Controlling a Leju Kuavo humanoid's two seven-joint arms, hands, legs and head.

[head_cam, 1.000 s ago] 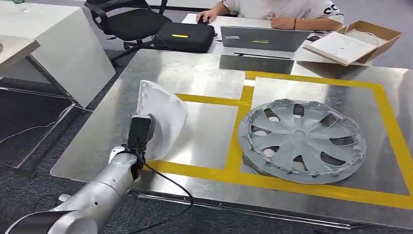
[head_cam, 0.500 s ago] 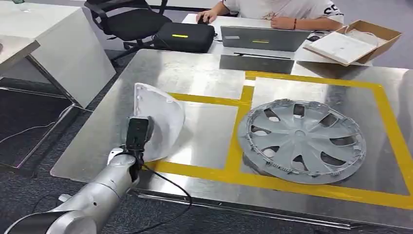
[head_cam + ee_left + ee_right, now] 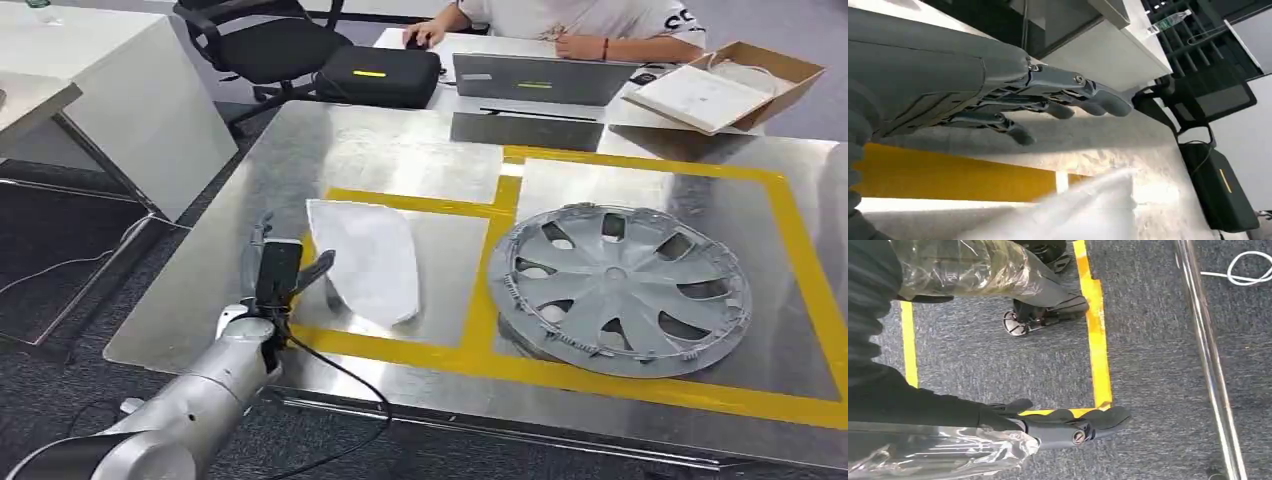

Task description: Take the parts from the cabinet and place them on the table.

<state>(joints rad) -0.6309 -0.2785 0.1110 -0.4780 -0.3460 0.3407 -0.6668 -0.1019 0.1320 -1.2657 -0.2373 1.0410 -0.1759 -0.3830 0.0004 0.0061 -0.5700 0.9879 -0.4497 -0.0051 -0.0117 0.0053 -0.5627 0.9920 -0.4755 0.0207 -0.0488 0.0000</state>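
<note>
Change: I saw the white part [image 3: 366,259] had dropped from my left hand [image 3: 285,270] and lay flat on the metal table [image 3: 400,150].
Left hand: fingers spread, holding nothing, just beside the part.
Right hand [image 3: 1068,424]: hung over grey carpet, fingers straight, empty.
Hubcap [image 3: 620,288]: rested inside the yellow tape.
Writing: none I could read.

Bright even light, glare on steel table [image 3: 400,150], white part [image 3: 1083,210] perhaps motion-blurred
</note>
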